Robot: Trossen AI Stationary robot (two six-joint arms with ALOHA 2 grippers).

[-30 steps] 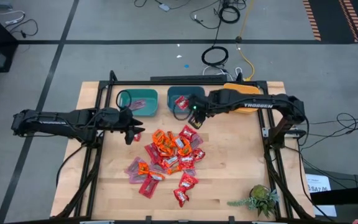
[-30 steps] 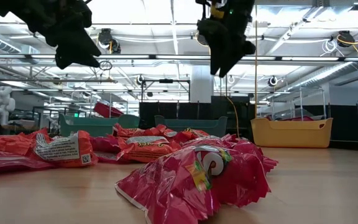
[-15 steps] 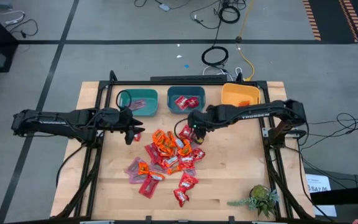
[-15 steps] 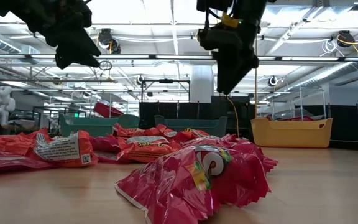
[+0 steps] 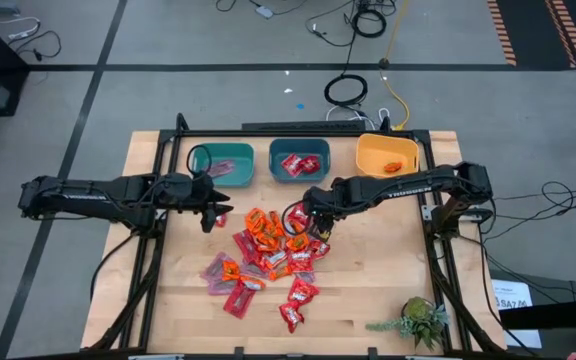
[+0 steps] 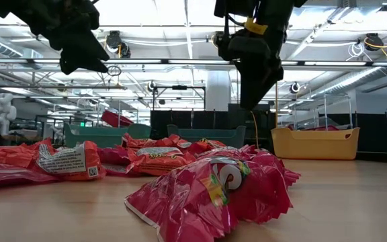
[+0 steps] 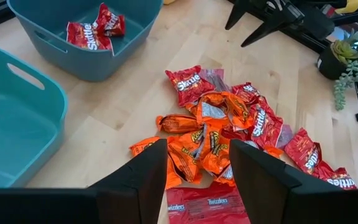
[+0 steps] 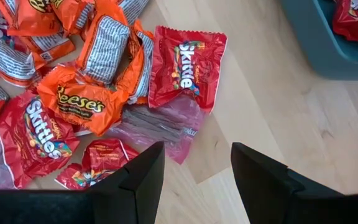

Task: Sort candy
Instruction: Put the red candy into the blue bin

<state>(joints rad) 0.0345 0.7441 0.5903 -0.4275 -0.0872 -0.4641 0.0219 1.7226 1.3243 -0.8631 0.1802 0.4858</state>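
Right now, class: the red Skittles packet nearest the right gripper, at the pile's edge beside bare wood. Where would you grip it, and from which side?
Probably from above, open right gripper closing across the Skittles packet's side edges. It lies flat, label up, one long edge against bare table; the other abuts a Reese's wrapper, so favour the free corner.

A: Two matte-black arms, slim jointed tubes, white lettering along each forearm.

B: Right pincer (image 5: 317, 221) and left pincer (image 5: 211, 210): two dark flat fingers (image 8: 143, 180) each, blunt wedges. Yellow cable by the right wrist in the low view.
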